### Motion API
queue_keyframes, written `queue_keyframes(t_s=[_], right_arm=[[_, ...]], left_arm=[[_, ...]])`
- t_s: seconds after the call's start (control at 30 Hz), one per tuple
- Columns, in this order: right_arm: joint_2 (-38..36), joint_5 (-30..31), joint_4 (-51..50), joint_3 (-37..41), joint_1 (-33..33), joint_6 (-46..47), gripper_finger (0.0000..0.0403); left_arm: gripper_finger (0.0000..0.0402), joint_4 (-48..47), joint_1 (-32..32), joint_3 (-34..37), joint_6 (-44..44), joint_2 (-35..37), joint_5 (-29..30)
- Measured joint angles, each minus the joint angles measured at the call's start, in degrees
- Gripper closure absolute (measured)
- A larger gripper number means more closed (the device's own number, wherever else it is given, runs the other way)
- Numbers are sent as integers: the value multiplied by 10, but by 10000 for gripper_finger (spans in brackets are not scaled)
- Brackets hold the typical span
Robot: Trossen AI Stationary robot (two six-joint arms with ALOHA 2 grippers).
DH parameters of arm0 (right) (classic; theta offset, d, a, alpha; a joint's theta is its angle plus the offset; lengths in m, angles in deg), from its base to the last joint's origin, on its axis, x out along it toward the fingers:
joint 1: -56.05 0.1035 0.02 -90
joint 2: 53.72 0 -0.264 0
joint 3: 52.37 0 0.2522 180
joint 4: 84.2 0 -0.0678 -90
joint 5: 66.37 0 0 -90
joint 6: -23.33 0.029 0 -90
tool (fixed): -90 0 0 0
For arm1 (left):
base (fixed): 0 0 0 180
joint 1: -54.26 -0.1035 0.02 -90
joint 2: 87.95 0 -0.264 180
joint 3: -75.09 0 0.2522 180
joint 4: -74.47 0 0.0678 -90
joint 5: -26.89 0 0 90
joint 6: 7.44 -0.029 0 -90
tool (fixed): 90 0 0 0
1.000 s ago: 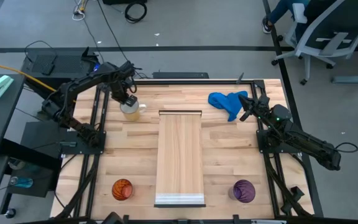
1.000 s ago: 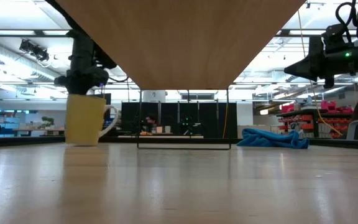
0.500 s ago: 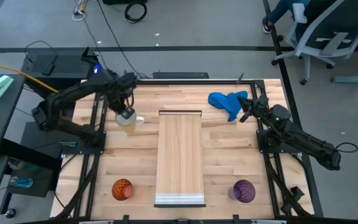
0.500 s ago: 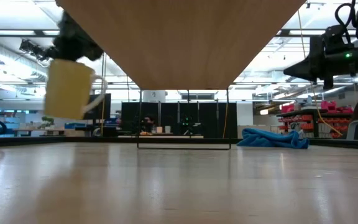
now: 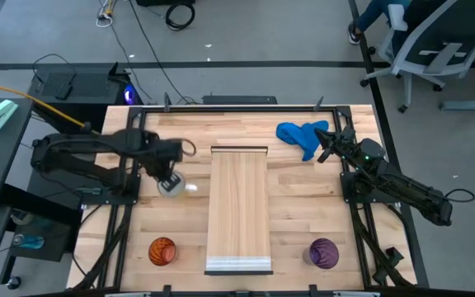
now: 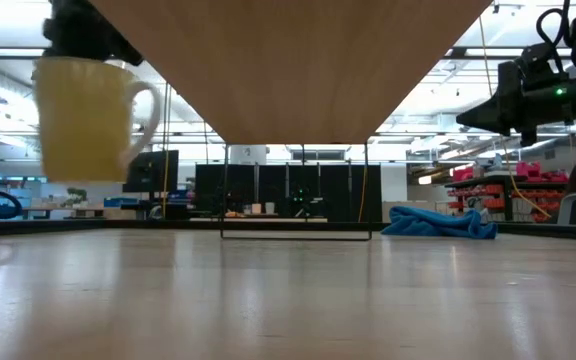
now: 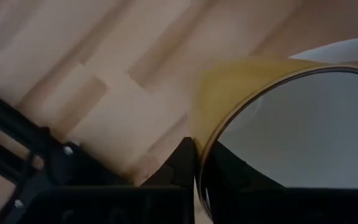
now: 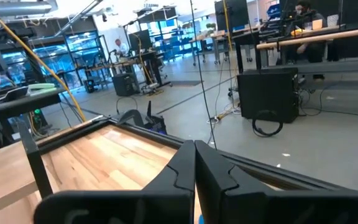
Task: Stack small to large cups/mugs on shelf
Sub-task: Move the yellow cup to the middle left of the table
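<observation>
My left gripper (image 5: 168, 175) is shut on the pale cream mug (image 5: 173, 186), which it holds in the air left of the shelf (image 5: 239, 210). In the low view the mug (image 6: 86, 118) hangs well above the tabletop, upright, with its handle (image 6: 149, 108) toward the shelf. The orange ribbed cup (image 5: 163, 251) stands on its base near the front left. The purple ribbed cup (image 5: 323, 252) stands near the front right. My right gripper (image 5: 322, 153) is shut and empty above the table's far right, beside the blue cloth (image 5: 302, 136). My left gripper holds the mug by its rim (image 7: 205, 140), with one finger (image 7: 180, 163) outside the wall and the other inside the mug. The fingers come from above, pointing down. The mug hangs upright below them, lifted clear of the table.
The shelf runs from the table's far middle to its near edge, raised on a thin wire frame (image 6: 296, 190). The blue cloth lies crumpled at the far right. Black frame rails (image 5: 126, 194) border the table's left and right sides.
My left gripper has lifted the mug off the table at the far left and carried it up and toward the near edge, staying left of the shelf. The mug has stayed upright in the hold. My right arm has kept still.
</observation>
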Motion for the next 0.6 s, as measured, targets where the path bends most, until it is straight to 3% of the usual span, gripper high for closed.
queue_keyframes(t_s=[0.3,0.6], right_arm=[[0,-3,0,0,0,3,393],[0,-10,0,0,0,12,393]], left_arm=[[379,97,78,54,63,-11,5],[379,119,93,71,85,-55,-2]])
